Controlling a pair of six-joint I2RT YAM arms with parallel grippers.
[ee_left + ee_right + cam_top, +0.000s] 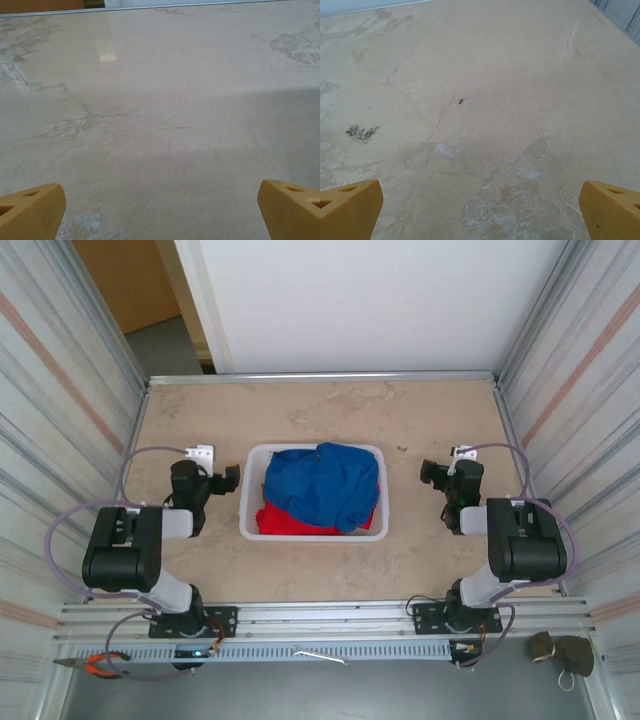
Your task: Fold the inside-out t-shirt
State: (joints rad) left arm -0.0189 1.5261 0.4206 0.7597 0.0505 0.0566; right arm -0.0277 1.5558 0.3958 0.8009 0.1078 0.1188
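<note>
Barely begun, judging by how things lie.

On the left, find the left claw released and grasping nothing, parked just beside the left wall of the white bin without touching it. From the wrist camera, see its yellow fingertips spread wide at the lower corners, with bare table between them.

In the middle, find the blue t-shirt lying crumpled inside the bin. Heaped on top of a red garment, which peeks out along the near edge and the near-left corner. Not lifted out, not spread flat, not folded at all. Cannot tell from above whether any print faces up, or which way out the cloth is turned.

On the right, find the right claw likewise released and empty, standing well apart from the bin's right wall. Again wide-set fingertips over plain, scuffed tabletop.

Nothing of the fold done so far. Left to do, most likely:
- reach into the bin
- take the blue shirt alone, leaving the red one behind
- carry it to open table
- lay it out and smooth it
- fold the sleeves and body in
</note>
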